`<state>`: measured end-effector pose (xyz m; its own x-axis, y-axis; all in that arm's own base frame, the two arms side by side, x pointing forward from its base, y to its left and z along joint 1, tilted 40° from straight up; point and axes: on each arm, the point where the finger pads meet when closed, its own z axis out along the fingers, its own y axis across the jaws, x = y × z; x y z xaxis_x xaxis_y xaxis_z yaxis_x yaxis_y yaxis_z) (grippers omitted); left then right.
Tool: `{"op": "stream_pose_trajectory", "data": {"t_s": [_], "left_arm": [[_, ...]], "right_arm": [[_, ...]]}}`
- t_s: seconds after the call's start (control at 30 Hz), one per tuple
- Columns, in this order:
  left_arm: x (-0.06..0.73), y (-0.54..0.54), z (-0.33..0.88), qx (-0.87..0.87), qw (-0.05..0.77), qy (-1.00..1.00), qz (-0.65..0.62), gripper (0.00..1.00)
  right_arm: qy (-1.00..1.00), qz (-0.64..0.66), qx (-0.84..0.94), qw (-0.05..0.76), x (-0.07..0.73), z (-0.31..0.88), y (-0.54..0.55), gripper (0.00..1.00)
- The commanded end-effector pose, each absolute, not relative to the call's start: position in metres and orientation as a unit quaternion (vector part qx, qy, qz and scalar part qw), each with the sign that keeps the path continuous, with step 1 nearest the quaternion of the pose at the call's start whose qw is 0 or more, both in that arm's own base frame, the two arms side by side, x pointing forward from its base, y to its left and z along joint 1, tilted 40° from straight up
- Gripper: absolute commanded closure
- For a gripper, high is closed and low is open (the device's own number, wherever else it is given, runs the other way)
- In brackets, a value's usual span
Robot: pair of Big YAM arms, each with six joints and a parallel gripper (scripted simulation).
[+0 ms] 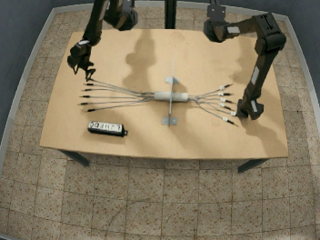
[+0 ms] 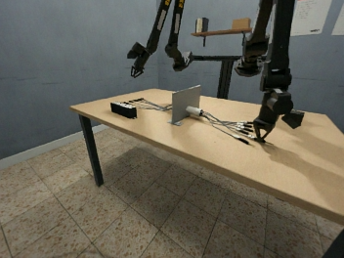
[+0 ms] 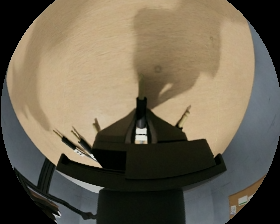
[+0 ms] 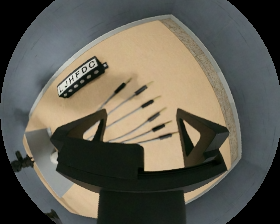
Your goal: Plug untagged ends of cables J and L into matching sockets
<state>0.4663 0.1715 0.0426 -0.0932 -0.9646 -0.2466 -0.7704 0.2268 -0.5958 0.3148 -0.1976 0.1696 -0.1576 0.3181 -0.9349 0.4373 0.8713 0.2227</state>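
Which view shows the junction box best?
Right wrist: the junction box shows its letters and side sockets. Top shows blurred letters; exterior, a small black block. Left wrist doesn't show it.

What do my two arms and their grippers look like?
The left arm and right arm are black and jointed, with pale rectangular patches; the right one also shows yellow markings. The left gripper and right gripper are black with tapering fingers; the right's have triangular cutouts.
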Motion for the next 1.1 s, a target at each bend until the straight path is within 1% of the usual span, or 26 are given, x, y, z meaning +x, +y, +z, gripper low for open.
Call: {"op": "stream_pose_trajectory", "data": {"t_s": [0.0,0.7,0.73,0.77,0.8,1.07], "left_arm": [[0.468,0.183,0.039,-0.601,0.301,0.724,-0.153,0.95],[0.469,0.183,0.038,-0.597,0.297,0.729,-0.156,0.95],[0.469,0.183,0.038,-0.597,0.297,0.728,-0.156,0.83],[0.469,0.183,0.038,-0.597,0.297,0.728,-0.156,0.78],[0.470,0.180,0.047,-0.595,0.302,0.728,-0.158,0.67],[0.465,0.167,0.058,-0.598,0.295,0.728,-0.159,0.65]], "right_arm": [[0.756,-0.055,0.243,0.605,0.316,0.175,-0.199,0.00],[0.756,-0.055,0.243,0.605,0.316,0.175,-0.199,0.00],[0.756,-0.055,0.243,0.605,0.316,0.175,-0.199,0.00],[0.756,-0.055,0.243,0.605,0.316,0.175,-0.199,0.00],[0.756,-0.055,0.243,0.605,0.316,0.175,-0.199,0.00],[0.756,-0.055,0.243,0.605,0.316,0.175,-0.199,0.00]]}}
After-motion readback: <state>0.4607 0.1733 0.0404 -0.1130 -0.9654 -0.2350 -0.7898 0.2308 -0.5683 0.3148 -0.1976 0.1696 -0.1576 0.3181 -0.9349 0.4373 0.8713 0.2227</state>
